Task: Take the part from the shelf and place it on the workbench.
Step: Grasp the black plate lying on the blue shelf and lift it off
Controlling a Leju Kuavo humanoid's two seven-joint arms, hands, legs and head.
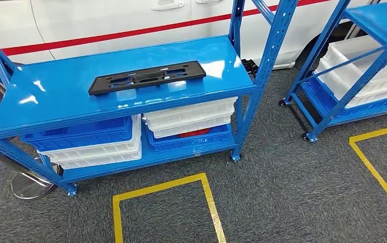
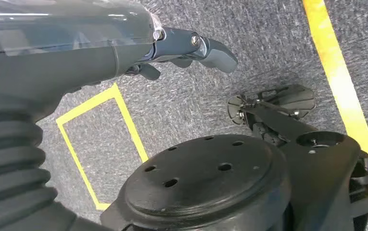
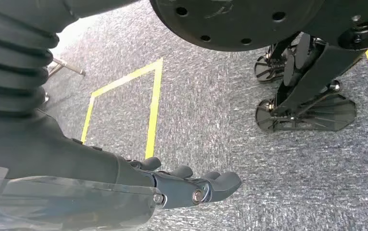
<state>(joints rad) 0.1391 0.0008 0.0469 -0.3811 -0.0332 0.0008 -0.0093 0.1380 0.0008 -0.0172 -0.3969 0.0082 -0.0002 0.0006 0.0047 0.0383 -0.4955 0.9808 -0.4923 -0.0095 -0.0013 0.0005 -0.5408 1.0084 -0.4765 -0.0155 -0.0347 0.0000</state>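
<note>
A flat black plastic part with slots and cut-outs lies lengthwise on the top of a blue metal shelf in the head view. My left hand hangs beside my body over grey carpet, fingers stretched out and holding nothing. My right hand hangs the same way on the other side, fingers extended and apart, with nothing in them. Both hands are far from the part.
White and blue bins are stacked on the shelf's lower level. A second blue shelf with white trays stands at the right. Yellow tape squares mark the grey carpet. A white car stands behind the shelves.
</note>
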